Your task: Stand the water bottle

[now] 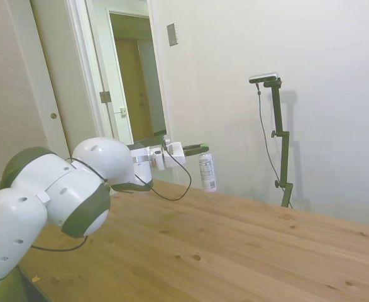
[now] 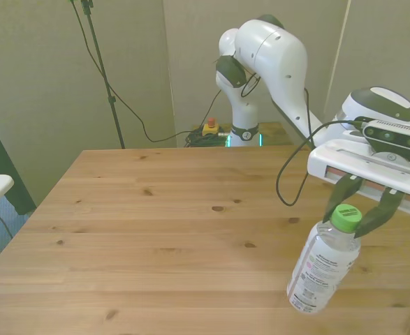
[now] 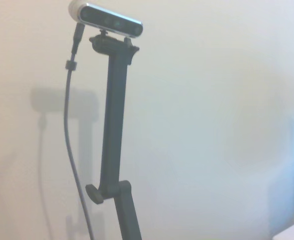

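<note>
Pale plain walls and an open doorway frame our wooden plank surface point(image 2: 163, 209), which carries nothing but the task's thing. We see the small clear plastic water bottle with a green screw cap and white printed label point(image 2: 321, 269) at the front view's lower right, about five o'clock from the middle of the surface. Our white arm's pincer point(image 2: 364, 209) sits directly above it, its two dark fingers point(image 2: 341, 192) set either side of the green cap and, as far as we can judge, clenched on the bottle's neck.

The relation that matters: the bottle hangs below the pincer, cap up at roughly one o'clock, base down at seven, so its long axis leans a little off vertical in the front view. In the side view it looks close to upright point(image 1: 207, 171), with its base held clear above the wood.

We judge the task nearly done: what remains is to settle the base flat and let go without tipping it. The lean is the risk, since a light, narrow bottle may topple if freed while tilted.
</note>
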`<action>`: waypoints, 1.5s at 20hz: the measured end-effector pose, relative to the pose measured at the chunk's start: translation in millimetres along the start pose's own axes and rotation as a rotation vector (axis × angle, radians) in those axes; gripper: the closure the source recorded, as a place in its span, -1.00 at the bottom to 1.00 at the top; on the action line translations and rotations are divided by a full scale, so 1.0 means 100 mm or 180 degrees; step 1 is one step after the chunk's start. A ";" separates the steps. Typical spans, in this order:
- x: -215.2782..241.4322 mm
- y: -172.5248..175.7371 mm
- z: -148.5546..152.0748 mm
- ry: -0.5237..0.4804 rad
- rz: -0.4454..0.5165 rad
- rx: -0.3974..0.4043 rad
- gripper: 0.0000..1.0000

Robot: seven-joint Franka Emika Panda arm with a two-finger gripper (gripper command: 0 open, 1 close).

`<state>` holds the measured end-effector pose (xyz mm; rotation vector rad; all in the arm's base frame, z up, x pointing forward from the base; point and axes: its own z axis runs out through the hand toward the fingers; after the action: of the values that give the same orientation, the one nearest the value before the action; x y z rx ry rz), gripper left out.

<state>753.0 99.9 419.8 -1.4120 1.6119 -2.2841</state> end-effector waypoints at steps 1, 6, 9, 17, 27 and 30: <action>0.02 0.08 -0.04 0.0001 0.0019 -0.0008 1.00; 0.16 0.26 -0.16 -0.0088 -0.0001 -0.0081 1.00; 0.21 0.23 -0.16 -0.0073 0.0007 -0.0065 1.00; 0.17 0.30 -0.11 -0.0043 -0.0035 -0.0085 1.00; -0.03 0.48 0.09 0.0039 -0.0118 -0.0182 1.00; -0.09 0.47 0.10 0.0077 -0.0138 -0.0162 1.00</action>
<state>743.6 74.4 379.5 -1.4496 1.6743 -2.3084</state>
